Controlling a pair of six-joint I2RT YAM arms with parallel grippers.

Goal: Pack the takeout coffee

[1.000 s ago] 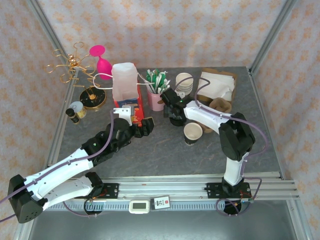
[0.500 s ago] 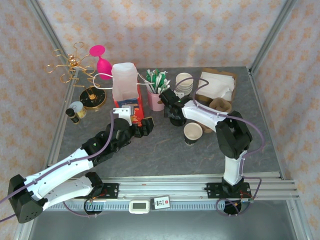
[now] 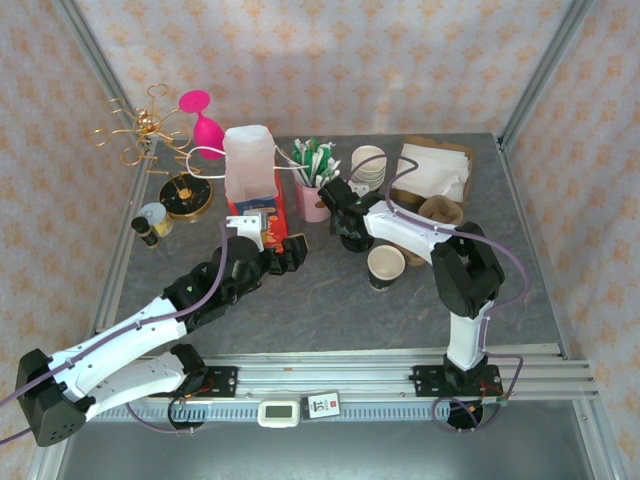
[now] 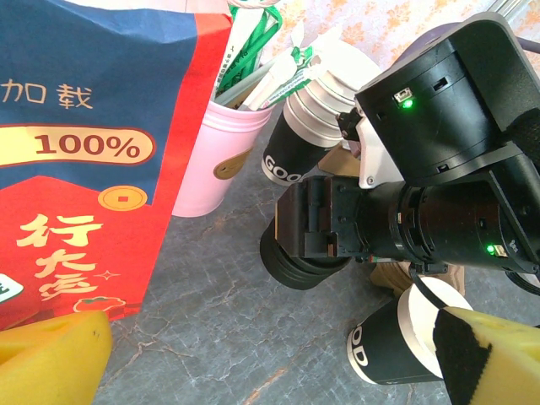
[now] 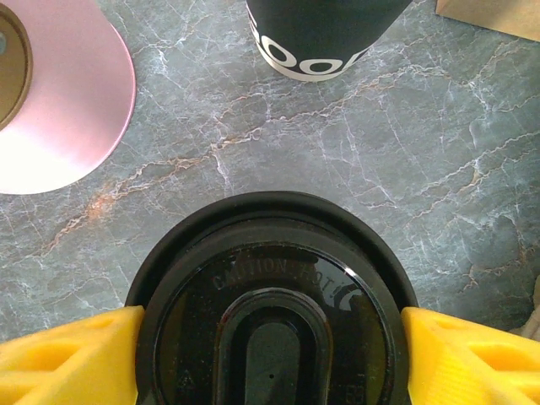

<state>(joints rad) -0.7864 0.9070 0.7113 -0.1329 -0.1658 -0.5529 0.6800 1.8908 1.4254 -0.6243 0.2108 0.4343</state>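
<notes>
Coffee cup (image 4: pixel 291 268): mid-table, 4 o'clock of pink cup (image 3: pixel 312 205).
Right gripper (image 5: pixel 270 354): astride lid (image 5: pixel 270 287) at 3 and 9 o'clock; contact unclear.
Left gripper (image 4: pixel 270 363): wide, empty.
Handling: likely light, crushable; hold under stiff rim.

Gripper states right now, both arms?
Left gripper: open, empty.
Right gripper: around the stack of black lids, grip cannot be told.

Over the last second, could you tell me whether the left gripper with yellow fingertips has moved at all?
No. In the top view the left gripper is at the same spot beside the red-and-blue cardboard carton, jaws open.
</notes>
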